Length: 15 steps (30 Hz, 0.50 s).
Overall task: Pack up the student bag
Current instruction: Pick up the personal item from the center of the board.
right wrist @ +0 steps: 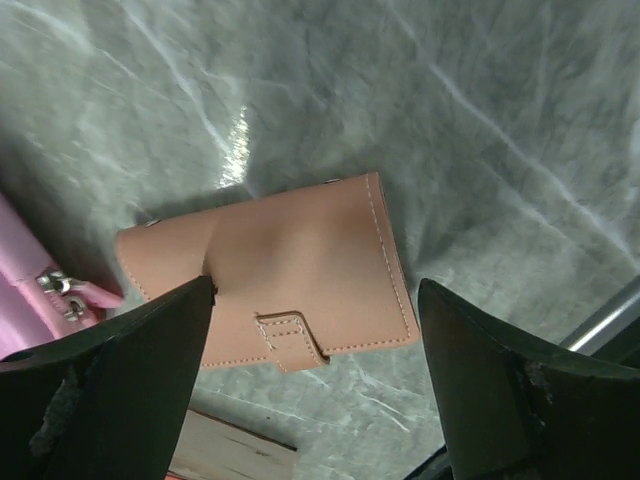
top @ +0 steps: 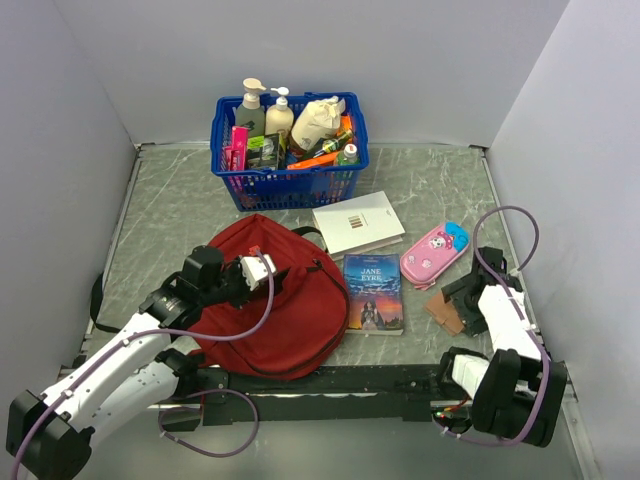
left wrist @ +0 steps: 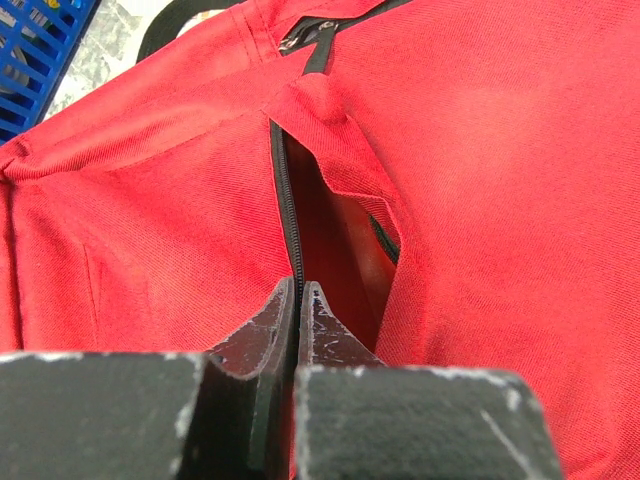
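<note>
Listing from the left, on the grey marbled table (top: pixel 170 210):

- Left gripper (left wrist: pixel 298 300): jaws pressed together on the black zipper edge of the pocket slit, apparently pinching it so the mouth can be drawn open.
- Student bag (top: pixel 290 315): dark red, lying flat at near left, right in front of the left arm; nothing looks packed yet.
- Blue basket (top: pixel 290 187): far centre, crowded with bottles, touching the bag's far side or close to it.
- White book (top: pixel 358 222) and Jane Eyre paperback (top: pixel 373 292): flat, just right of the bag, within easy reach for loading.
- Pink pencil case (top: pixel 434 252): right of the books.
- Tan wallet (right wrist: pixel 300 270): flat, closed, beside the pencil case.
- Right gripper (right wrist: pixel 315 290): jaws spread wide, poised over the wallet and not touching it, probably lining up a grasp.
</note>
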### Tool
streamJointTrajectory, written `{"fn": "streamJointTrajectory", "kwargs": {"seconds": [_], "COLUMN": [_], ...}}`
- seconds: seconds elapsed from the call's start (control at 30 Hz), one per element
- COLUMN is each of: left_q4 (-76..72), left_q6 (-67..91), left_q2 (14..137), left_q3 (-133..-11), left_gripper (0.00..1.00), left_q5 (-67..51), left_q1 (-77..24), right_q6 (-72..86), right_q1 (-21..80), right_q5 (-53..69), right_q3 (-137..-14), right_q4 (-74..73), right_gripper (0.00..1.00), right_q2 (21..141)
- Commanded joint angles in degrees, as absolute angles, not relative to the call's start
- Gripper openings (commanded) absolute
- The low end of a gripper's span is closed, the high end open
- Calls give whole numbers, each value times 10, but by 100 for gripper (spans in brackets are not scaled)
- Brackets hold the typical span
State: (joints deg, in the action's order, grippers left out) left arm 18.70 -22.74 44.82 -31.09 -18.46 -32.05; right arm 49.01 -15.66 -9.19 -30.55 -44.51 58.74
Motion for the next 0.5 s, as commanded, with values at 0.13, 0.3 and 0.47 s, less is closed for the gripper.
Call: {"fn": "streamJointTrajectory", "kwargs": {"seconds": [0.13,0.3,0.47], "left_q4": [159,156,151], "left_q6": [-219,-227,-229], "left_q2": [439,445,449], "left_q3": [-329,-324,-328], "left_gripper": [1,1,1], "left_q5": [-224,-227,-232], "left_q1": [-321,-321,-321], "right_q6": [496,507,522], "right_q1": [-158,-148,-122], "right_q5": [-55,-2,9], "right_q3": [-268,-216,-204], "right_q4": [-355,-287,-279], "right_gripper": [95,99,85], "right_q2": [600,549,525]}}
